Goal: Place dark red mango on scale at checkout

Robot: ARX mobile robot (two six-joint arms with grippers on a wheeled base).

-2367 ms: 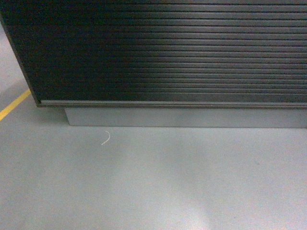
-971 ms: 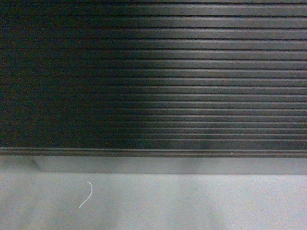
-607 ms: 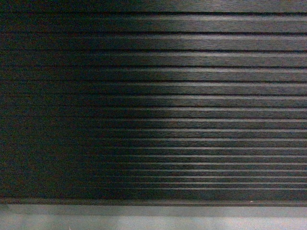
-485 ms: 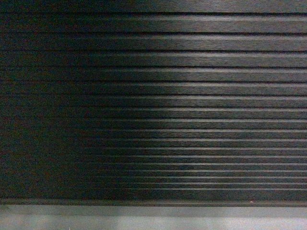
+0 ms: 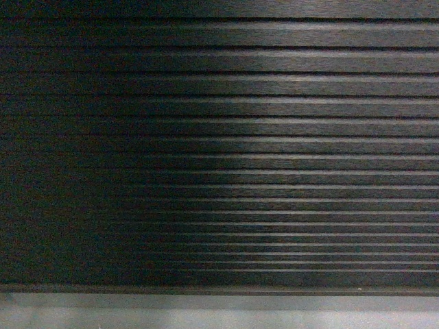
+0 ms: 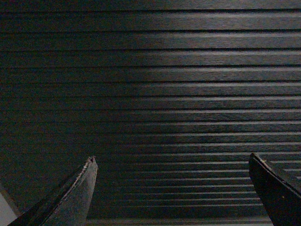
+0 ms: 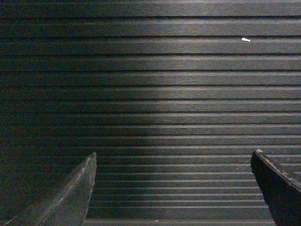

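The checkout fills the head view as a dark ribbed slatted front, very close. Its grey plinth shows as a thin strip along the bottom. My left gripper is open with nothing between its fingers, facing the checkout slats. My right gripper is open too and holds nothing, pointed at the same slatted front. The dark red mango and the scale are out of view. Neither gripper shows in the head view.
A small white speck sits on one slat in the right wrist view. A sliver of pale floor shows at the lower left of the left wrist view. A grey floor strip lies under the plinth.
The view has closed in on the checkout front: the yellow floor line, the white scrap and most of the floor have left the frame. In the last half second almost nothing moves.
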